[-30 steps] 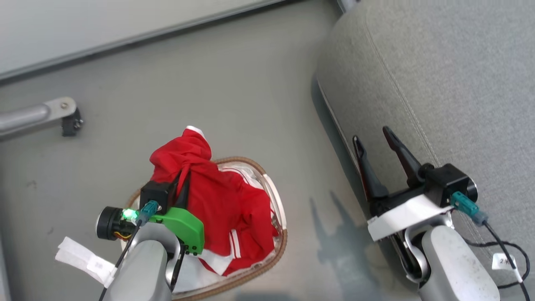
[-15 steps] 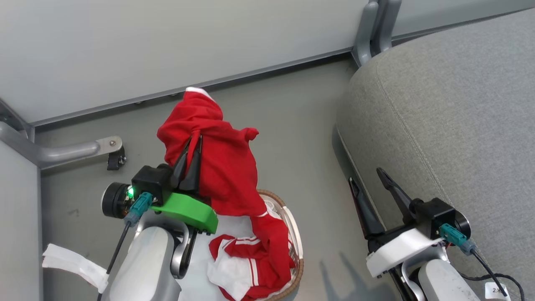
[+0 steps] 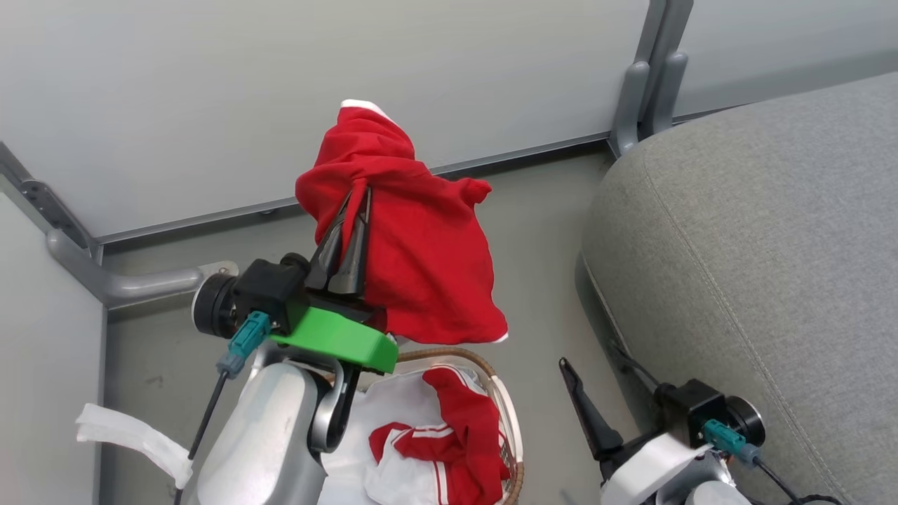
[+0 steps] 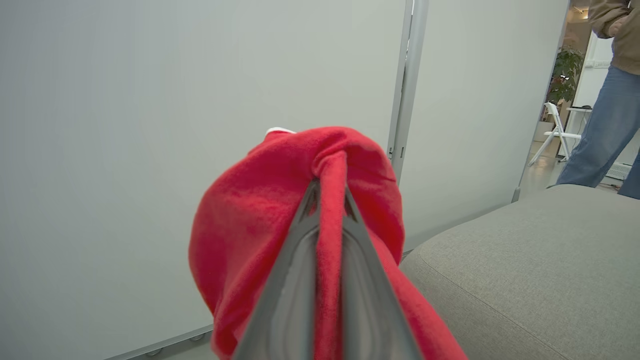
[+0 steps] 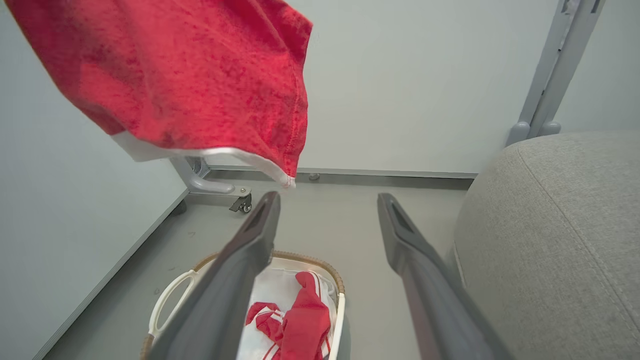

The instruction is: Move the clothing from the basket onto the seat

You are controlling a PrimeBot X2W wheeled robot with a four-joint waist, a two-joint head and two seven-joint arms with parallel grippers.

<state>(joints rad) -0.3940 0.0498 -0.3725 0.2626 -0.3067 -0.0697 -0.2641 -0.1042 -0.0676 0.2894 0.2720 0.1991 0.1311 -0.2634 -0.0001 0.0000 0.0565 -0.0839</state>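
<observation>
My left gripper (image 3: 358, 200) is shut on a bright red piece of clothing (image 3: 421, 266), which hangs free above the basket (image 3: 508, 421). In the left wrist view the fabric (image 4: 250, 240) bunches over and between the closed fingertips. The white basket with its brown woven rim (image 5: 310, 260) stands on the floor below and holds more red clothing with white stripes (image 3: 470, 428) on a white liner. The grey seat (image 3: 758, 266) rises to the right of the basket. Beside the seat's edge my right gripper (image 5: 329, 197) stands open with nothing between its fingers.
Pale wall panels stand behind, joined by a grey metal post (image 3: 649, 77). A metal leg with a caster (image 5: 240, 200) sits on the floor at the left. Beyond the seat stand a person in jeans (image 4: 600, 125) and a white folding chair (image 4: 555, 132).
My left gripper has lifted the red garment up and clear of the basket. The head camera has tilted up toward the wall. My right gripper stays open.
</observation>
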